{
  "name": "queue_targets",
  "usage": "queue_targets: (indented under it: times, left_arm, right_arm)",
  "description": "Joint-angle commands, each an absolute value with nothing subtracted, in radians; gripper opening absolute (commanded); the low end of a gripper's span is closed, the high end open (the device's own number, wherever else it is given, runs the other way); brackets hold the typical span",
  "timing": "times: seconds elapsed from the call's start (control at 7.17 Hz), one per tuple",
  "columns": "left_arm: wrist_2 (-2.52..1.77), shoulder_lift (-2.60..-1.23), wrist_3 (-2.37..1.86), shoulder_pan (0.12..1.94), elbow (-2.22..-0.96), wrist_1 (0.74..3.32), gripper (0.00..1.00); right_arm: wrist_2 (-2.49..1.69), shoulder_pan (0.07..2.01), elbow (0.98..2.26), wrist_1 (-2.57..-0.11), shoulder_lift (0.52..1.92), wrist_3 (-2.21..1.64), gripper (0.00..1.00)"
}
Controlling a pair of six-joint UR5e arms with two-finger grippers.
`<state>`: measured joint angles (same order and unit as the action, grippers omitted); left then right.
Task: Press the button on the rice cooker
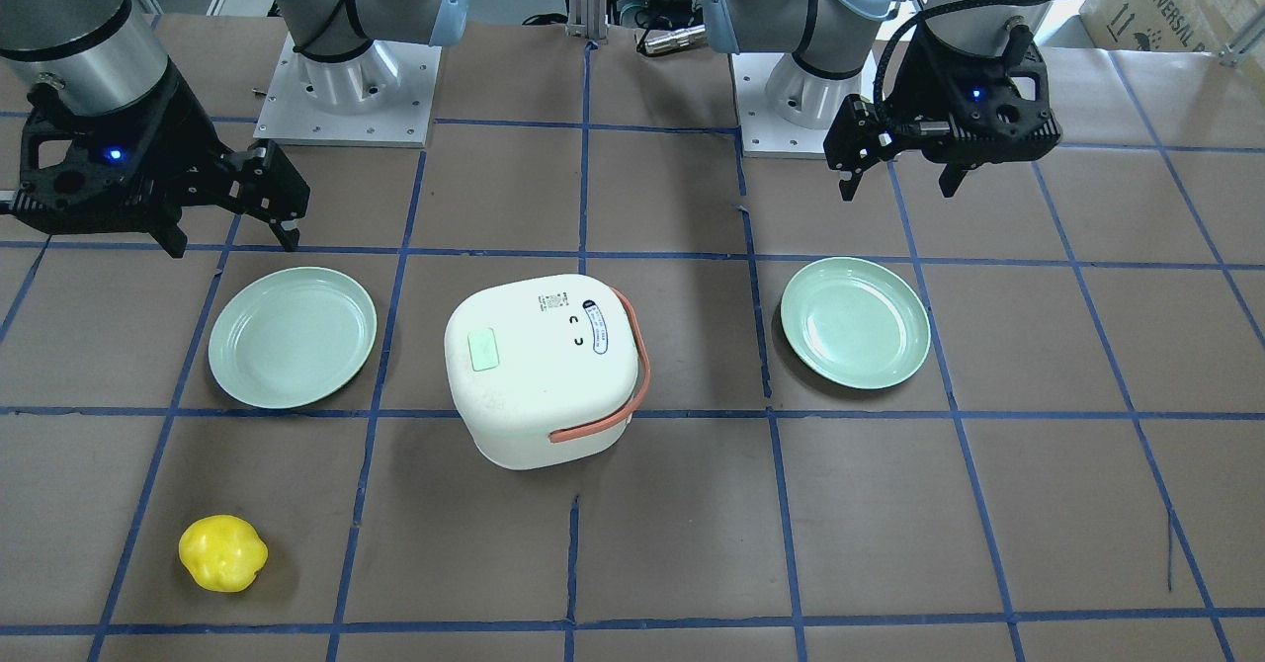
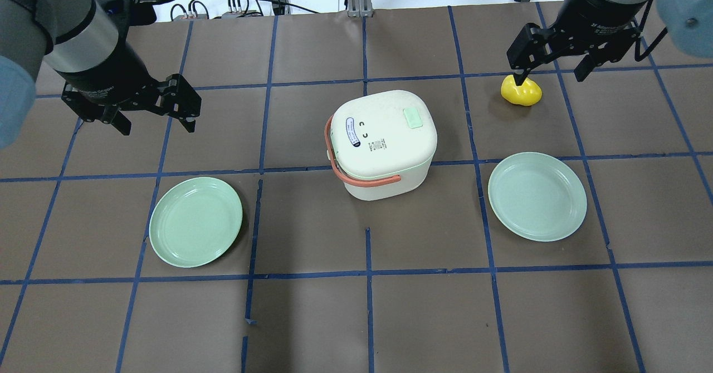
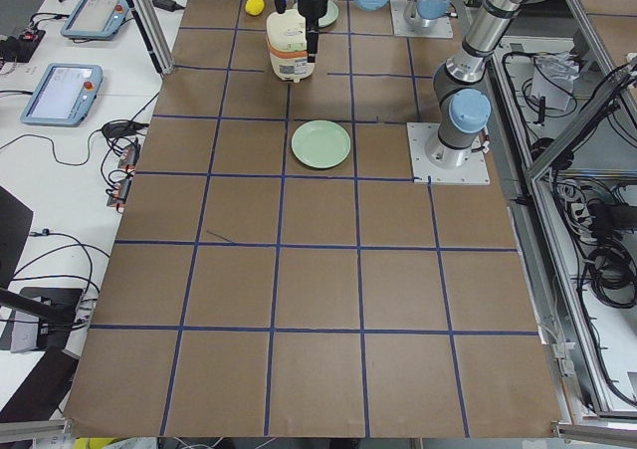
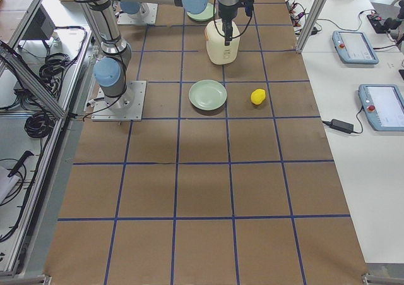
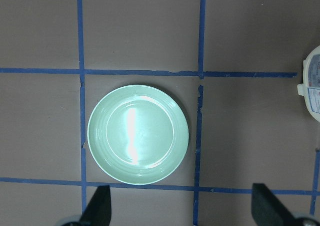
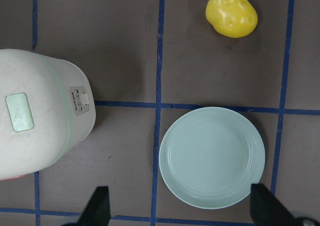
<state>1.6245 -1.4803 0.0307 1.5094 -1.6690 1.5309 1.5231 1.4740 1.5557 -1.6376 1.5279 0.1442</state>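
Observation:
The white rice cooker with an orange handle stands mid-table; it also shows in the overhead view. A pale green rectangular button sits on its lid, seen from overhead and in the right wrist view. My left gripper is open and empty, hovering well to the cooker's left; it shows in the front view too. My right gripper is open and empty, hovering to the cooker's right, near a green plate. Neither gripper touches the cooker.
A pale green plate lies left of the cooker, below my left gripper in the left wrist view. A second green plate lies to the right, also in the right wrist view, near the yellow pepper.

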Motion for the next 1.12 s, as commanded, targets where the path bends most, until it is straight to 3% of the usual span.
queue_targets:
  times: [0.0, 0.98]
  left_arm:
    - [1.624, -1.48, 0.031, 1.509, -1.669, 1.531, 1.0]
    - [1.624, -1.48, 0.031, 1.509, -1.669, 1.531, 1.0]
  right_arm:
    - [1.522, 1.473, 1.557, -1.638, 1.529, 0.108, 0.99]
    - [1.506, 1.474, 1.555, -1.644, 1.528, 0.092, 1.0]
